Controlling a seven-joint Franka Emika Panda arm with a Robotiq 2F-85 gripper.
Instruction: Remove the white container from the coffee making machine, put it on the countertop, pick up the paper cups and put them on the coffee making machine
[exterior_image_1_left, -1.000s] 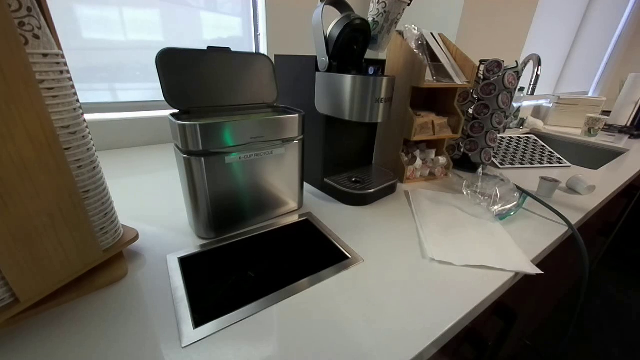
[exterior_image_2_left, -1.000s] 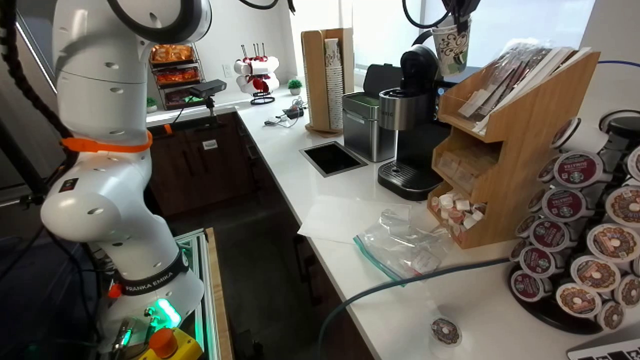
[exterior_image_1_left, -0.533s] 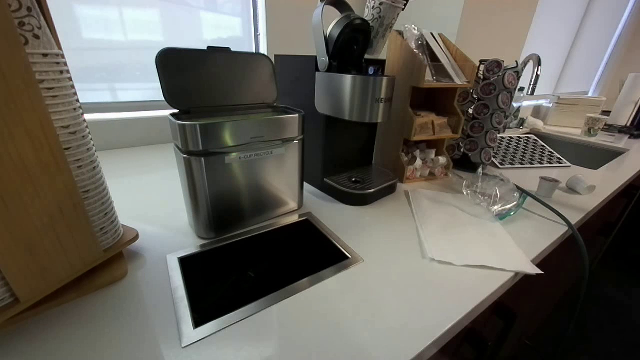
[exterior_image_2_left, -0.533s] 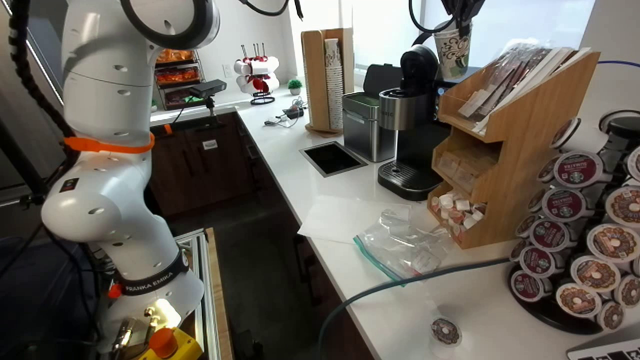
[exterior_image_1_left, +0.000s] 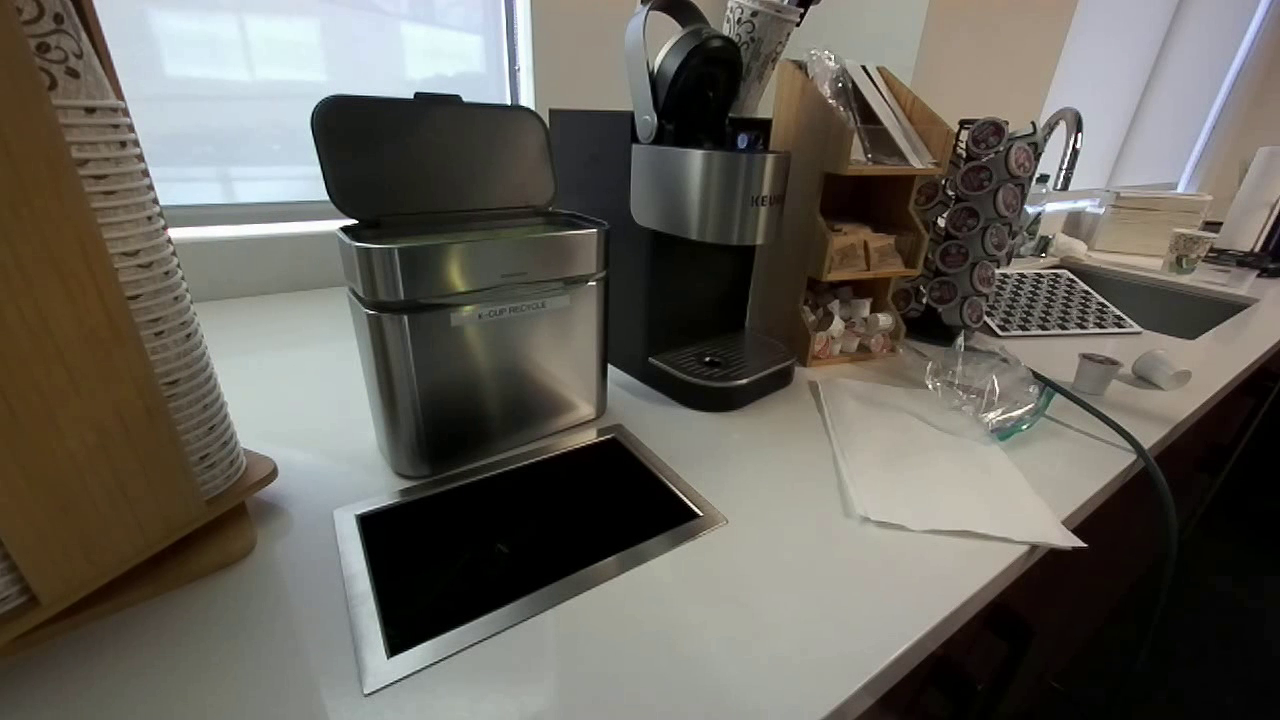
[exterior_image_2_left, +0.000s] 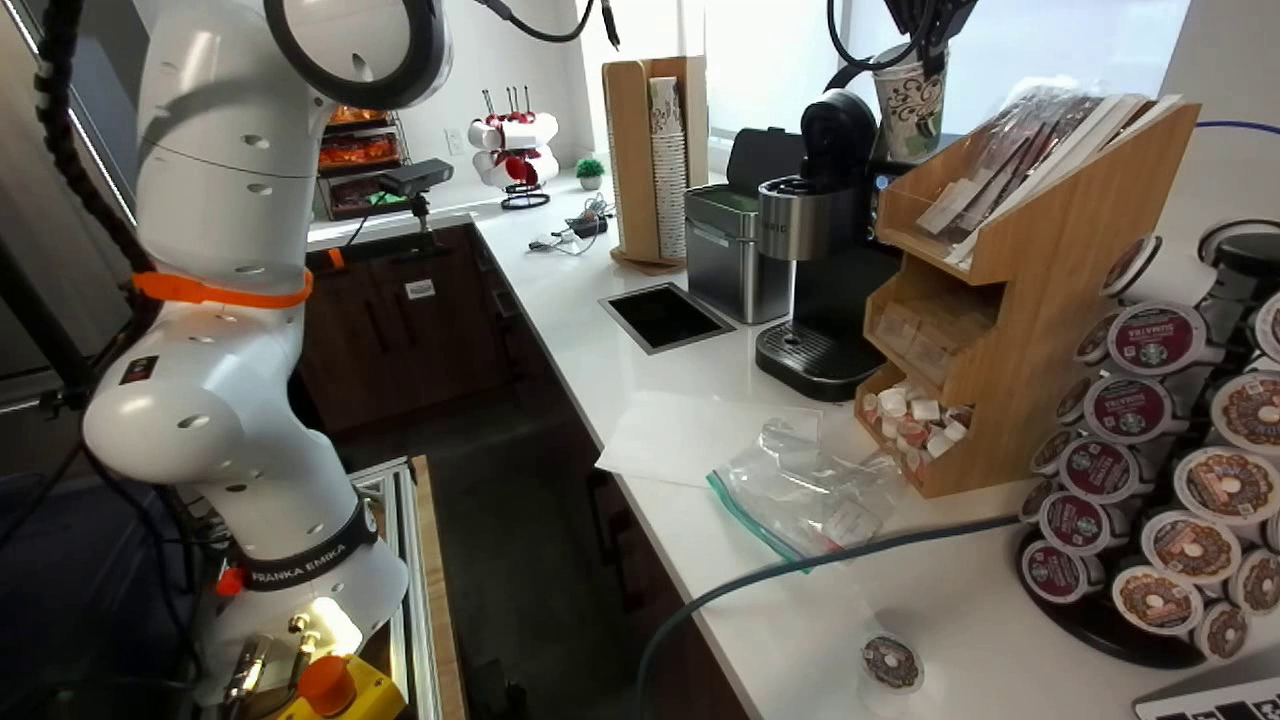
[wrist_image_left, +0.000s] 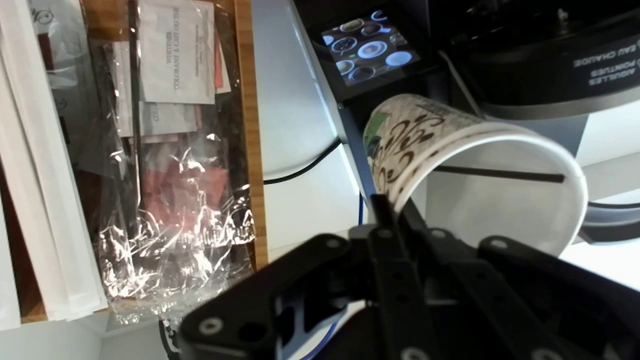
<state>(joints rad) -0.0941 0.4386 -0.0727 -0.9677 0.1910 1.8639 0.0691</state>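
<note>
At the upper right of the brewer, the tool pinches a tilted cup by its rim, likely the firmest hold on light, easily crushed paper.

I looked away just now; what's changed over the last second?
The gripper carried the paper cup slightly down and, in an exterior view, leftward; the base light turned from green to pale yellow. Nothing was let go; the coffee making machine stayed put.
</note>
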